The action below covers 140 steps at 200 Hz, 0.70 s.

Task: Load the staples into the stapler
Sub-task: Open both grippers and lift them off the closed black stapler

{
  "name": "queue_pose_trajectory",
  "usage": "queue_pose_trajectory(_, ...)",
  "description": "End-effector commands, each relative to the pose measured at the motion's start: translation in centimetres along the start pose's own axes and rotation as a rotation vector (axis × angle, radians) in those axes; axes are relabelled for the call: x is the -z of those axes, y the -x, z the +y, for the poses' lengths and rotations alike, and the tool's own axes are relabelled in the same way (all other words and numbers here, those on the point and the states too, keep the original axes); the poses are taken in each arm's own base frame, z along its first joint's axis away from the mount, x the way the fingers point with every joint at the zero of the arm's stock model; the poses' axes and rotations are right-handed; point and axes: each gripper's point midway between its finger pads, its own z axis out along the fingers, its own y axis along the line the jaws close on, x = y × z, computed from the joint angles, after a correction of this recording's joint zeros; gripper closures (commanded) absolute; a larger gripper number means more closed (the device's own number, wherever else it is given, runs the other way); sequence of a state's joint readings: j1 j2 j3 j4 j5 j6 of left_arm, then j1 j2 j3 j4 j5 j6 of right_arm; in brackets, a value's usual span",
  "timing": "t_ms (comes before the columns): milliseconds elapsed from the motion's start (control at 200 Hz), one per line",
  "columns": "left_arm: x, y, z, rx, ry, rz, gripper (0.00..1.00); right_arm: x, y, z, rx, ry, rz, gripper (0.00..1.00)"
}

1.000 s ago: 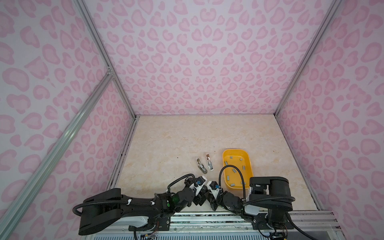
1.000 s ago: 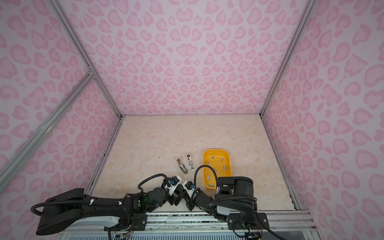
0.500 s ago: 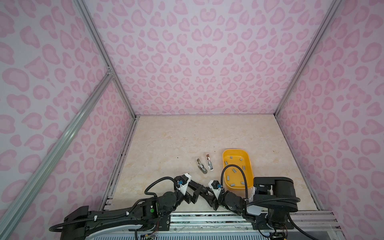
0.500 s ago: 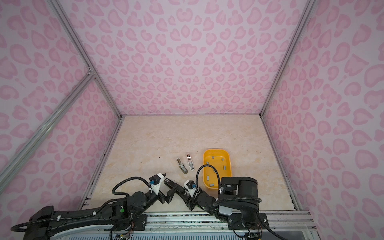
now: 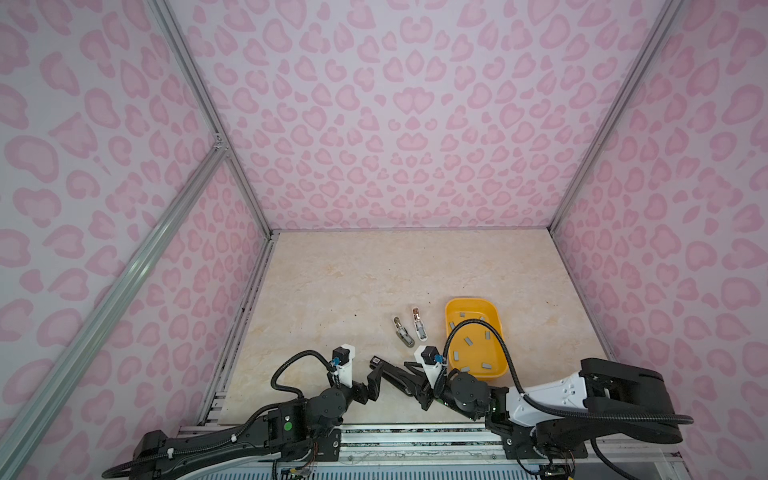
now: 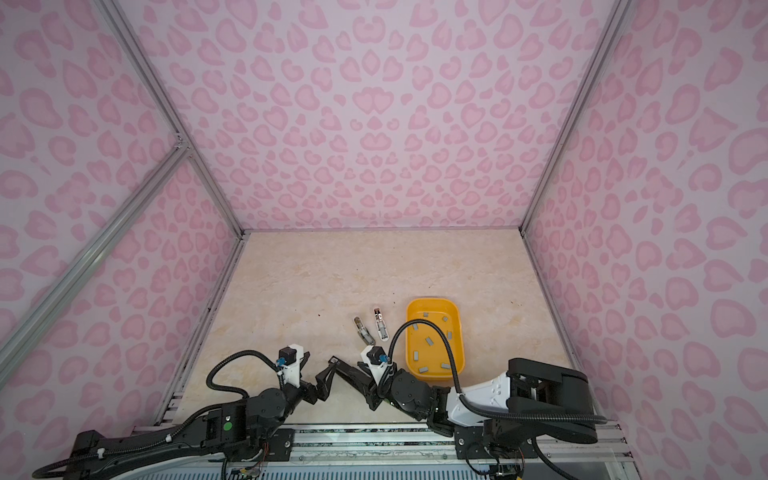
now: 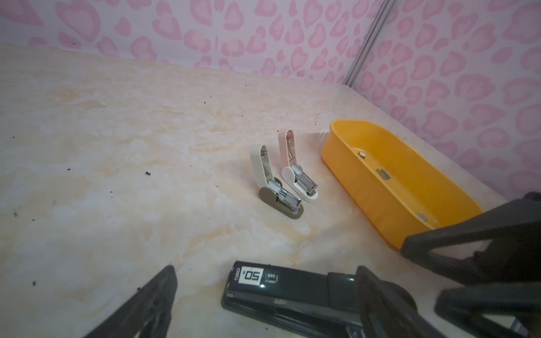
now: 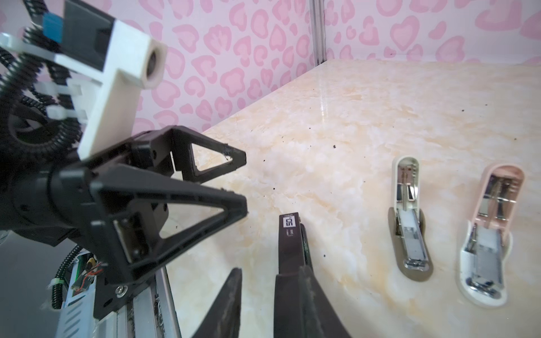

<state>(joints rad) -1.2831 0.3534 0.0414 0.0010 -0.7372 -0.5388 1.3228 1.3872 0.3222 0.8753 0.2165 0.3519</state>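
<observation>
A black stapler (image 5: 392, 371) lies closed on the table near the front edge, its label (image 7: 253, 276) facing up. My left gripper (image 7: 268, 268) is wide open, both fingers above and to the left of the stapler's front end and neither touching it. My right gripper (image 8: 272, 269) is partly open above the stapler's rear, with neither finger touching it. In a top view the left gripper (image 5: 370, 384) and the right gripper (image 5: 411, 380) face each other. The staples (image 5: 468, 340) lie scattered in a yellow tray (image 5: 471, 299).
Two small staplers lie hinged open beyond the black one: a beige and olive one (image 5: 403, 331) and a pink and white one (image 5: 419, 324), also seen from the left wrist (image 7: 276, 181) (image 7: 298, 172). Pink patterned walls enclose the table. The rail runs along the front edge.
My left gripper has drawn back to the left, away from the right one, and has risen a little. The right jaws opened, then narrowed partly. The black stapler now lies exposed between them.
</observation>
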Motion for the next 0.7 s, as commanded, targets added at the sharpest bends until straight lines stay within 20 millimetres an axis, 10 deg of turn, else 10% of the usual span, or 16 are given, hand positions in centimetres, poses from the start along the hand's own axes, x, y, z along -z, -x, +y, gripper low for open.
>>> queue_pose_trajectory(0, -0.3, 0.0, 0.5, 0.026, 0.060, 0.017, 0.05, 0.0, -2.5, -1.6, 0.056, -0.084, 0.111, 0.70)
queue_pose_trajectory(696, -5.1, -2.3, -3.1, -0.109, 0.193, 0.195, 0.05, -0.4, -7.5, -3.0, 0.018, -0.135, 0.190, 0.82)
